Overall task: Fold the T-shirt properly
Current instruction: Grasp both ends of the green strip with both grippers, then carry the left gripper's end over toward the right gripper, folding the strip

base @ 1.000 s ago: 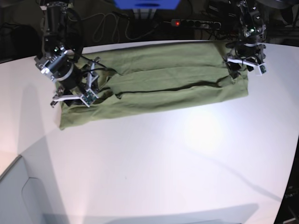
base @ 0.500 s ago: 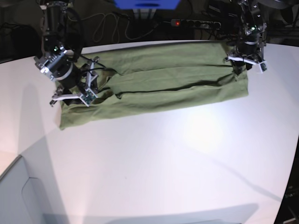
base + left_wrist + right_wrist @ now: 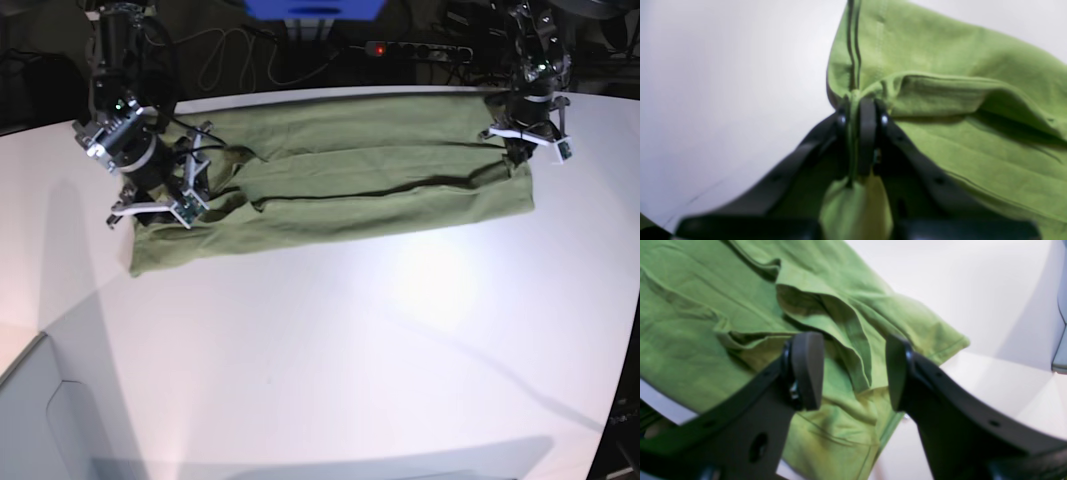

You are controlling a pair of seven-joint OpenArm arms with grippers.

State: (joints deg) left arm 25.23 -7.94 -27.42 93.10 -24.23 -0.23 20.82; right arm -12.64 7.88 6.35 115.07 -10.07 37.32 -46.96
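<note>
The T-shirt, a plain sage-green cotton garment already doubled lengthwise into a long wrinkled band, lies across the far part of the white table, running from one arm to the other. At the band's end on the left arm's side, the left gripper has its black jaws pinched shut on a bunched fold of fabric at a stitched seam, cloth squeezed up between the pads and hanging below them. At the opposite end, the right gripper stands with jaws apart, over a raised hem flap of the T-shirt without closing on it; in the base view that gripper hovers well above the cloth.

The step in hand appears to be securing both ends before a crosswise fold. Done well, the right jaws would close on all layers of that flap, not just the top hem, so the two ends lift evenly and the lengthwise creases hold.

Room is generous toward the camera: the near half of the tabletop is bare and unobstructed. Behind the band, the table's far edge is close, with dark cables and a power strip beyond, so any carry is best directed forward.
</note>
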